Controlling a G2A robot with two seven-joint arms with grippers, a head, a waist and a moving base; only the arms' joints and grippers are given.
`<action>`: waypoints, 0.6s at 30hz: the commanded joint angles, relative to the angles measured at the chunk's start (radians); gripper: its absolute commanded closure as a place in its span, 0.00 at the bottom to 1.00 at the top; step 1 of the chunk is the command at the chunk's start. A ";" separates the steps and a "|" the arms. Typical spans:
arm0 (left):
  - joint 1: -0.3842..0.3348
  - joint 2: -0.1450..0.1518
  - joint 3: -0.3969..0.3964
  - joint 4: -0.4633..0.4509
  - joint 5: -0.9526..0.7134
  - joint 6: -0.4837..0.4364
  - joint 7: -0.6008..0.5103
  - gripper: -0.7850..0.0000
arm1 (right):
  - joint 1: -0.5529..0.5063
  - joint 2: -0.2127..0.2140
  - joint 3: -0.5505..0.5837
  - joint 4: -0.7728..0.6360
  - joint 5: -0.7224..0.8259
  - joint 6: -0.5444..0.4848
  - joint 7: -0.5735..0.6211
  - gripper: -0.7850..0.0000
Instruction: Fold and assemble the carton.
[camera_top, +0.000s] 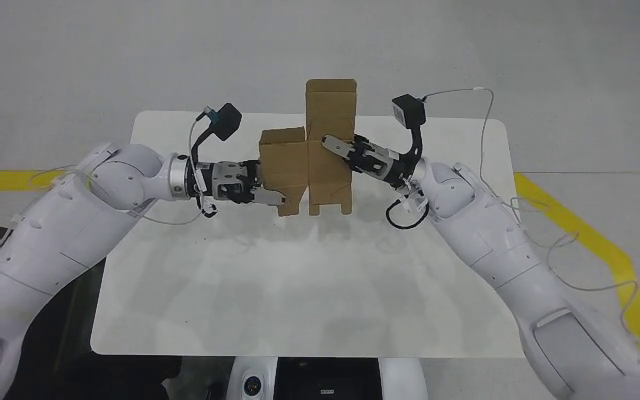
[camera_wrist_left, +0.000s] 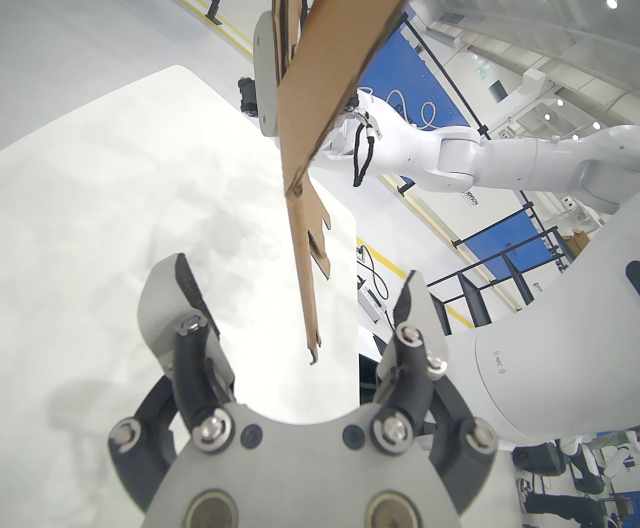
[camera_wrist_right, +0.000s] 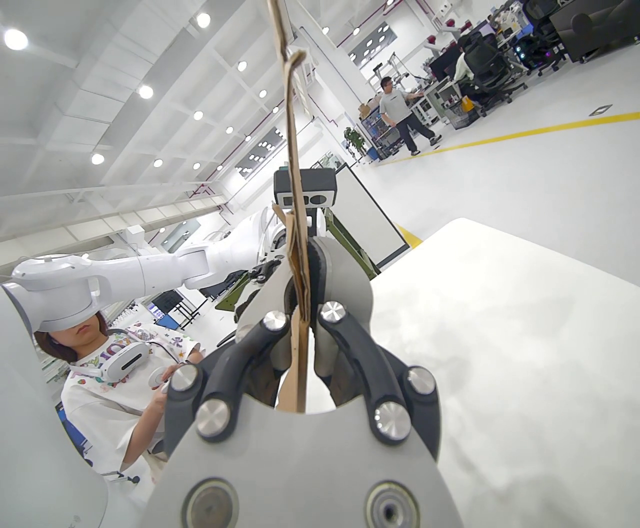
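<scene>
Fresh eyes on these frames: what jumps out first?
The half-folded brown carton, upright between the two arms over the far half of the white table. The right end effector is shut on one panel's edge; the left end effector is open, with a flap edge between its fingers.

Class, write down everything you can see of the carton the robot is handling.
The carton is a brown corrugated cardboard blank, partly folded, with notched flaps. It stands upright over the white table. The right gripper is clamped shut on one panel; a flap edge sits untouched between the fingers of the open left gripper.
</scene>
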 joint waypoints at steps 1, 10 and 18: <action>0.004 -0.002 -0.004 0.002 -0.008 0.007 -0.017 1.00 | -0.006 -0.003 0.008 0.000 -0.004 0.000 0.002 1.00; 0.017 -0.015 -0.029 0.015 -0.032 0.017 -0.068 1.00 | -0.024 -0.015 0.041 0.004 -0.011 0.000 0.020 1.00; 0.025 -0.022 -0.049 0.024 -0.045 0.045 -0.133 1.00 | -0.034 -0.019 0.073 0.024 0.011 0.000 0.069 0.00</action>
